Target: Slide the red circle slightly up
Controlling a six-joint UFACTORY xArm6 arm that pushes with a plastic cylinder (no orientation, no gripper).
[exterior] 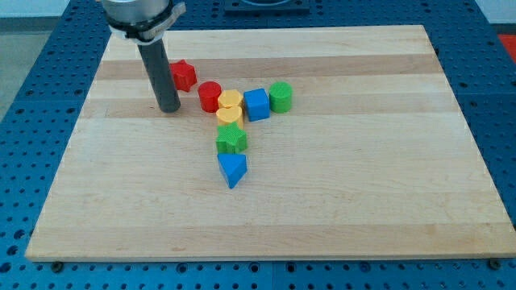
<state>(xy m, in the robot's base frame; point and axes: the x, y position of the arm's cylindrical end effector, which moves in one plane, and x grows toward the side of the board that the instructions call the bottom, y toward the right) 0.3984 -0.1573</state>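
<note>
The red circle (210,95) is a short red cylinder on the wooden board (339,185), left of centre towards the view's top. My tip (168,109) rests on the board to the circle's left and slightly lower, with a gap between them. A red star block (184,75) lies just above and right of the rod. A yellow hexagonal block (230,100) touches the red circle on its right side.
A second yellow block (229,115), a blue cube (256,105) and a green cylinder (280,96) cluster right of the circle. A green star-like block (231,139) and a blue triangle (232,169) lie below them. Blue perforated table (48,121) surrounds the board.
</note>
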